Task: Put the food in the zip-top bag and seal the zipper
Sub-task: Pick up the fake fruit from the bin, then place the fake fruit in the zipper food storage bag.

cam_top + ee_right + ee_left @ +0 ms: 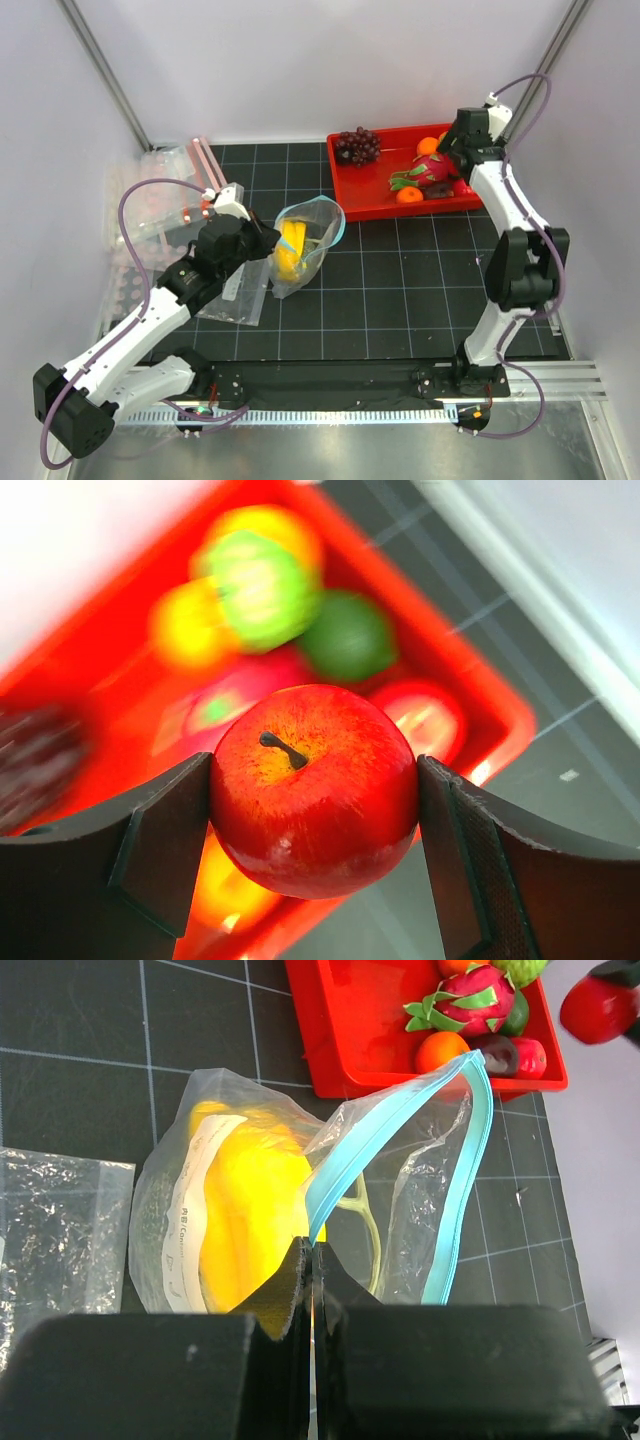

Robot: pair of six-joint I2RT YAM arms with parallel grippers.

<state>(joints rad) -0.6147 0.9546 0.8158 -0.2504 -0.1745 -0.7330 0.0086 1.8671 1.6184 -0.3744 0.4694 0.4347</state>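
Note:
The zip-top bag (305, 245) lies on the dark mat with its mouth open toward the tray, and its teal-blue zipper (462, 1150) stands in a loop. A yellow banana (250, 1210) is inside it. My left gripper (312, 1252) is shut on the near edge of the bag's mouth, at the teal strip; it also shows from above (266, 240). My right gripper (315, 790) is shut on a small red apple (315, 805), held in the air above the red tray's right end. The apple (598, 1008) also shows at the top right of the left wrist view.
The red tray (375, 200) at the back holds dark grapes (357, 145), a pink dragon fruit (432, 170), orange fruits and more. A spare clear bag (235, 290) lies under the left arm. Other bags with pink-red strips (160, 200) sit at the far left.

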